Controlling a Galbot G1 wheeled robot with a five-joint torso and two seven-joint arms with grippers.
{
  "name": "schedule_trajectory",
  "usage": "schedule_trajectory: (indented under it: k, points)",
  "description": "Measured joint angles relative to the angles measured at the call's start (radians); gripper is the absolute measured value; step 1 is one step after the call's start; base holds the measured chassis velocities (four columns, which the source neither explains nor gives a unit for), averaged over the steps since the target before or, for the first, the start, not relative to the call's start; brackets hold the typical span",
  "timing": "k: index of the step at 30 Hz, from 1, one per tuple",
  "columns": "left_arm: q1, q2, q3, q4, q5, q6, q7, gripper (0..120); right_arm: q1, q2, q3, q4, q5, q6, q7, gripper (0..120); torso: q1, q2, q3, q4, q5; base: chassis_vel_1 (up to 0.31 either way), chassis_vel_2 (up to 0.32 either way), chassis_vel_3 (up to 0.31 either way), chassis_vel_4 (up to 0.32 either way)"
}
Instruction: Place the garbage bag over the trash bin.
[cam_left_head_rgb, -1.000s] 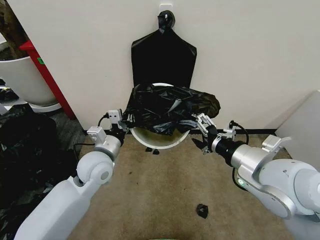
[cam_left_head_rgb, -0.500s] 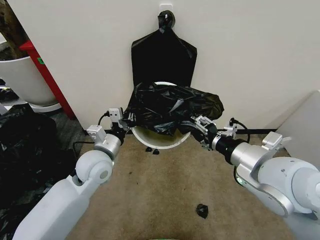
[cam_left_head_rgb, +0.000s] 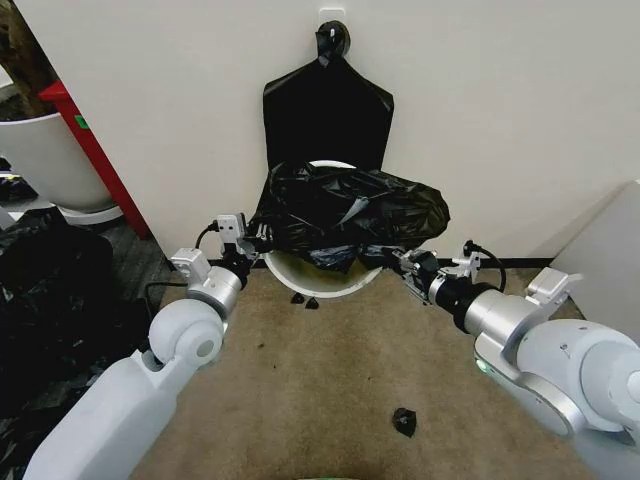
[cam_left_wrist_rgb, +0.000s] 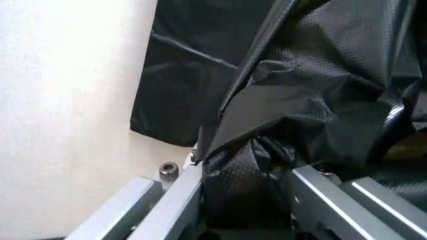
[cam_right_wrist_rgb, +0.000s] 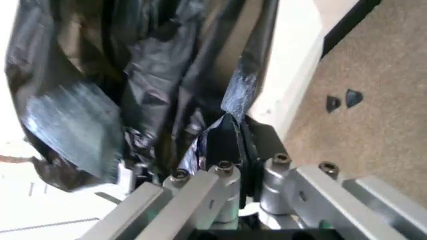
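Two grippers work the garbage bag (cam_left_head_rgb: 345, 215), which sits bunched over the trash bin (cam_left_head_rgb: 318, 281) on the carpet by the wall. Left gripper (cam_left_head_rgb: 250, 243) is at the bin's left rim w/ jaws narrow, pinching a fold of bag, seen close up in the left wrist view (cam_left_wrist_rgb: 250, 165). Right gripper (cam_left_head_rgb: 402, 262) is at the right rim, clamped on a bag edge (cam_right_wrist_rgb: 230, 135). Judgement: roughly halfway; bag is on top but the front rim is uncovered, so the mouth needs stretching down round the rim.
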Motion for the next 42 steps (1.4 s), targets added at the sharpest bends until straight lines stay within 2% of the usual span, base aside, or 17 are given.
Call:
schedule_trajectory:
  k: [9,25,34,38,40,42]
  points:
    - [-0.011,-0.003,-0.011,0.009,-0.054,0.032,-0.030,1,-0.126,-0.024,0.020,0.000,-0.080,-0.138,-0.074,0,0.000,0.000,0.000,-0.0001,-0.0001,0.000,0.000,0.000,0.000]
    - [-0.055,0.011,-0.029,0.023,-0.165,0.074,-0.082,1,-0.273,0.029,-0.008,0.001,-0.098,-0.224,-0.057,0,0.000,0.000,0.000,-0.0001,-0.0002,0.000,0.000,0.000,0.000]
    - [-0.066,0.014,-0.024,0.008,-0.221,0.088,-0.104,1,-0.268,0.076,-0.074,0.001,-0.162,-0.259,-0.093,0,0.000,0.000,0.000,-0.0002,0.0000,0.000,0.000,0.000,0.000]
    - [-0.067,0.018,-0.027,0.018,-0.218,0.082,-0.105,1,-0.268,0.080,-0.058,0.001,-0.159,-0.269,-0.074,0,0.000,0.000,0.000,0.0001,-0.0002,0.000,0.000,0.000,0.000]
    - [-0.071,0.017,-0.030,0.026,-0.217,0.076,-0.110,1,-0.289,0.077,-0.048,0.001,-0.171,-0.292,-0.077,1,0.000,0.000,0.000,0.0000,-0.0001,0.000,0.000,0.000,0.000]
    - [-0.077,0.012,-0.034,0.035,-0.217,0.072,-0.124,1,-0.317,0.075,-0.042,0.001,-0.200,-0.309,-0.097,8,0.000,0.000,0.000,-0.0002,-0.0001,0.000,0.000,0.000,0.000]
